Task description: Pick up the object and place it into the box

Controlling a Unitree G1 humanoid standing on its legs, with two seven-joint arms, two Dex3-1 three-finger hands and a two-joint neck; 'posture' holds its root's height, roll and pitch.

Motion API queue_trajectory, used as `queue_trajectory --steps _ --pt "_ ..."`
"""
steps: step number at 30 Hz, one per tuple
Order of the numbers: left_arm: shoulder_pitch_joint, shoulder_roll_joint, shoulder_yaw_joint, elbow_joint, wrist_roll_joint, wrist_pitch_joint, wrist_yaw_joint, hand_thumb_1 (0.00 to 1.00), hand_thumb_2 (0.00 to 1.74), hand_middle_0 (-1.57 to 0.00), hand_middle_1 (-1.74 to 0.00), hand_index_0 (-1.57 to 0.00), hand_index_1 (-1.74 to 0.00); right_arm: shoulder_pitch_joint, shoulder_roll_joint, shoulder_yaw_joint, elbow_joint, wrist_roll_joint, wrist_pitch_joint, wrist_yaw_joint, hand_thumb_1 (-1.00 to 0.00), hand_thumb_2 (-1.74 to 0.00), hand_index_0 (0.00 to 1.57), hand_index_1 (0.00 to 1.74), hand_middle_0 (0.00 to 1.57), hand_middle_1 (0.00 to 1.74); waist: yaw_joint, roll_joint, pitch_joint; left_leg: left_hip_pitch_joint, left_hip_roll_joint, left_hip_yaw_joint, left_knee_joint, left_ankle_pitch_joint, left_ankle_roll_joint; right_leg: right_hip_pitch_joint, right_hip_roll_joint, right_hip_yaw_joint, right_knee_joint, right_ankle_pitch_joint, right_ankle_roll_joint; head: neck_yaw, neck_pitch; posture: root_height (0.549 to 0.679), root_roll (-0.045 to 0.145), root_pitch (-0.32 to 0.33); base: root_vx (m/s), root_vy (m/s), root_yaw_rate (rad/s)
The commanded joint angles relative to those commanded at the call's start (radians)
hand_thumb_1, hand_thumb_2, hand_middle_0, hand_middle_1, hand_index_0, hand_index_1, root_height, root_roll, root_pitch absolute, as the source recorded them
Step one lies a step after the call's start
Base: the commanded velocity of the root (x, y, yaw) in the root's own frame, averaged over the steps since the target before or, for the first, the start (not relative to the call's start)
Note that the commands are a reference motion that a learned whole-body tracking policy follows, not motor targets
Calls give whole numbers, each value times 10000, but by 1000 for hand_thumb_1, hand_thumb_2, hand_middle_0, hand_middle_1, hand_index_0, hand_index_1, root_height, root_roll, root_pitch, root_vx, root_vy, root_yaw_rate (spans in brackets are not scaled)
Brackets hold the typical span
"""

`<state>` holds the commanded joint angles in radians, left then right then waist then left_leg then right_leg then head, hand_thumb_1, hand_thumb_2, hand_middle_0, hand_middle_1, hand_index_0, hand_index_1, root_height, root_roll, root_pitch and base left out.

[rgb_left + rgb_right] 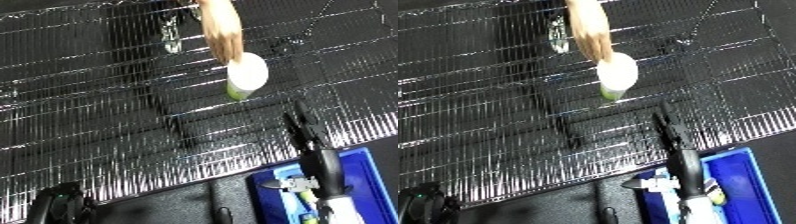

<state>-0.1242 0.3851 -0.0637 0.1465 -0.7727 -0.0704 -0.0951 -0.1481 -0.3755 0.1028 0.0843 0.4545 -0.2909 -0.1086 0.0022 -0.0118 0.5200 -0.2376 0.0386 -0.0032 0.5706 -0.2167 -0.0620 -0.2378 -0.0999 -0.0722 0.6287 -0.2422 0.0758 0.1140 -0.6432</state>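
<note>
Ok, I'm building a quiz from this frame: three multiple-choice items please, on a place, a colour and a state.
1. Where is the blue plastic bin? A upper left B centre C lower right
2. The round end of the cylindrical container is A white B red C black
3. The container is A lying in the bin B held by a person's hand C standing alone

1 C: it fills the lower right corner.
2 A: the end shows white.
3 B: the hand grips it from above.
</note>
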Motion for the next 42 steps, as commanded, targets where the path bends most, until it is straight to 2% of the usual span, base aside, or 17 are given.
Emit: queue_trajectory --steps 7,16,22,31,37,42 --pt "60 21 50 10 9 10 -32 1000 1740 -1570 -1740 -1570 -1740 38 57 -9 125 57 -76 -180 0 0 0 0 0 0 48 -16 0 60 -3 2 -157 53 3 10 -55 -19 -66 29 68 -41 -91 657 41 -82 8 11 32" --pt "69 90 83 -22 40 79 -130 1000 1740 -1570 -1740 -1570 -1740 6 48 -89 360 188 -248 -320 0 0 0 0 0 0 81 -14 0 128 2 23 -295 77 6 26 -111 -35 -213 123 147 138 -92 658 39 -80 10 1 15" --pt "155 138 151 8 85 121 -236 1000 1740 -1570 -1740 -1570 -1740 69 89 -238 437 261 -447 -594 0 0 0 0 0 0 55 15 0 89 9 37 -270 56 5 -33 -126 -20 -196 150 176 367 335 658 38 -78 25 -18 -10" --pt "86 283 -52 -75 142 252 -174 1000 1740 -1570 -1740 -1570 -1740 -414 -198 -252 836 288 -492 -873 0 0 0 0 0 0 53 148 0 -507 -69 43 145 -45 62 -630 -120 49 137 178 158 1294 570 654 40 -55 1 -28 -32" --pt "-145 356 -248 33 154 407 -135 1000 1740 -1570 -1740 -1570 -1740 -1076 -402 -320 1288 468 -298 -1092 0 0 0 0 0 0 73 272 0 -1042 -191 29 549 -178 108 -1169 -178 89 470 189 137 1782 722 651 42 -33 -7 -15 -15" --pt "-342 408 -381 63 183 514 -64 1000 1740 -1570 -1740 -1570 -1740 -1623 -518 -319 1651 653 -162 -1204 0 0 0 0 0 0 85 390 0 -1383 -262 52 729 -248 141 -1559 -221 141 613 241 138 2117 947 649 42 -13 6 -1 -9"
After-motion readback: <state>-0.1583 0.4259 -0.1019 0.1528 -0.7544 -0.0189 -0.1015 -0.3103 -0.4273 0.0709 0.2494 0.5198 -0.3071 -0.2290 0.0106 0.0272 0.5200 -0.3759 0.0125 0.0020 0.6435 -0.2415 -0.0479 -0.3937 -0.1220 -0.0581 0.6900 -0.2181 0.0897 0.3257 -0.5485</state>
